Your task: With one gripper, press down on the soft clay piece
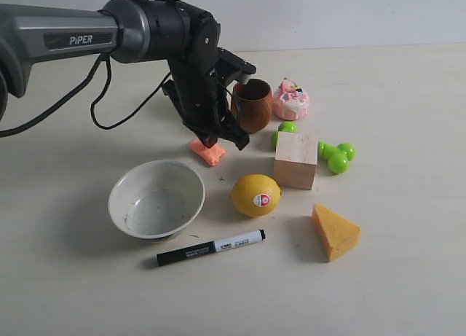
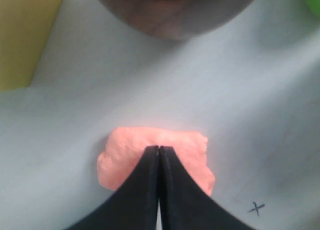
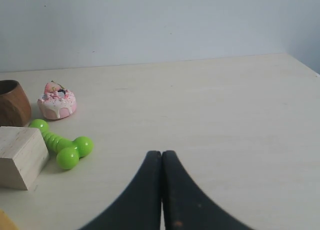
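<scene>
The soft clay piece [image 1: 208, 152] is a small salmon-pink lump on the pale table, between the white bowl and the brown cup. My left gripper [image 1: 212, 140] is shut and its tips are just above the clay. In the left wrist view the closed black fingertips [image 2: 159, 149] sit over the middle of the clay [image 2: 129, 150], hiding part of it. My right gripper [image 3: 161, 153] is shut with nothing in it, well above bare table; the exterior view does not show it.
A brown cup [image 1: 252, 105] stands just beyond the clay. Nearby are a white bowl [image 1: 156, 199], lemon [image 1: 255, 195], wooden cube [image 1: 295, 160], green dumbbell toy [image 1: 335, 156], pink donut [image 1: 290, 100], orange-yellow wedge [image 1: 334, 232] and black marker [image 1: 210, 247].
</scene>
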### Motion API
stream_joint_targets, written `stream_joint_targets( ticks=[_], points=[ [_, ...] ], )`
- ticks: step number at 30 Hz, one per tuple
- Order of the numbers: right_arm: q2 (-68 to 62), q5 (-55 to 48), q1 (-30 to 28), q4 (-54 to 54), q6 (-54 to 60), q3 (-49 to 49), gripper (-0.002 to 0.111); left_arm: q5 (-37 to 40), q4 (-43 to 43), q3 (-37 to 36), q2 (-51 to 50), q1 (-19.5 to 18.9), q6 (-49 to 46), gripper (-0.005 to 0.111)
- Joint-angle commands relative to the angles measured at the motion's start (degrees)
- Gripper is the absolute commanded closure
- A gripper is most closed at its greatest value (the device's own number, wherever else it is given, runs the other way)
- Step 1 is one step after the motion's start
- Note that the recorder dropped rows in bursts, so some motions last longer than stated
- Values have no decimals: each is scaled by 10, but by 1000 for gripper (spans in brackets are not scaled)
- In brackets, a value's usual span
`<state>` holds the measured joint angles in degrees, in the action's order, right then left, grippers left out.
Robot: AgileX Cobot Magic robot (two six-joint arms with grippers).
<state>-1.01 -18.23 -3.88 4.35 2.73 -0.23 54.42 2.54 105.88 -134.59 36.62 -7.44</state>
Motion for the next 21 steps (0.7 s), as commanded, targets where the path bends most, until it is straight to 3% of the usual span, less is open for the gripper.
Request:
stream_joint_targets(
  ticks=[1,21],
  points=[
    [3,3,3,0,3,2,108,11,-1,2,-23,-2,-1,107],
    [3,3,3,0,3,2,108,40,0,2,-111,-2,-1,107]
  ],
)
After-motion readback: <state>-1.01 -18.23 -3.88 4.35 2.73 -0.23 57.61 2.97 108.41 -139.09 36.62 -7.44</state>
